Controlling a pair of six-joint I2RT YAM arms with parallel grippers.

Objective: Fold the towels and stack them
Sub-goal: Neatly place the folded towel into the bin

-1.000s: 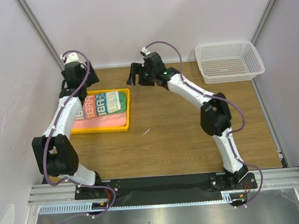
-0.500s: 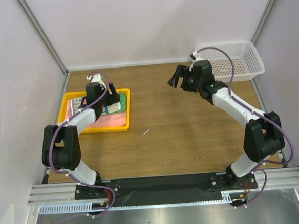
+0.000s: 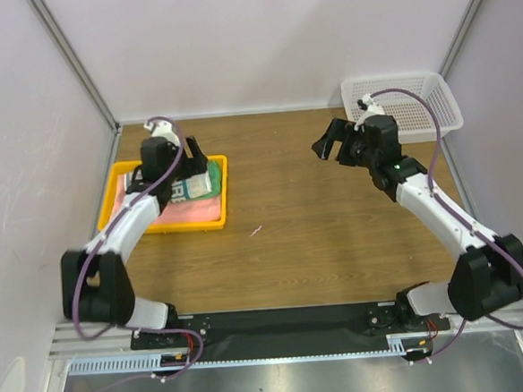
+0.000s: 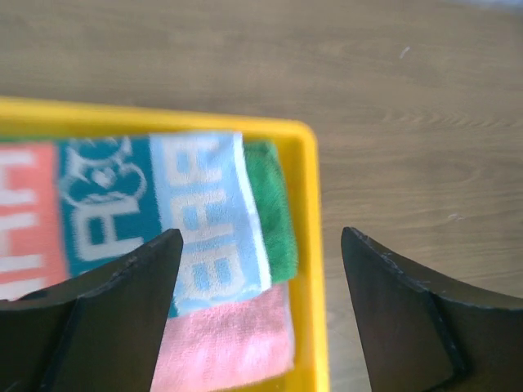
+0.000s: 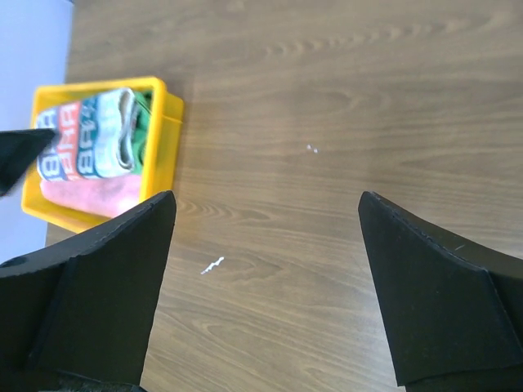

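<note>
Three folded towels lie stacked in the yellow tray (image 3: 223, 191) at the left. The salmon-pink towel (image 3: 187, 216) is at the bottom, the green towel (image 3: 210, 178) is above it, and the white-and-teal patterned towel (image 3: 187, 187) is on top. In the left wrist view the patterned towel (image 4: 196, 220) covers most of the green towel (image 4: 274, 212) and the pink towel (image 4: 233, 343). My left gripper (image 4: 260, 237) hovers open over the stack's right end and the tray rim (image 4: 315, 245), holding nothing. My right gripper (image 3: 330, 142) hangs open over bare table, far right of the tray (image 5: 167, 139).
A white mesh basket (image 3: 402, 107) stands at the back right corner, just behind my right arm. A small white scrap (image 3: 256, 230) lies on the wooden table between the arms. Walls close in the left, back and right sides.
My left arm has come down and now hovers over the tray's back right part. My right arm has swung right, away from the tray toward the basket, and its jaws stand wider.
</note>
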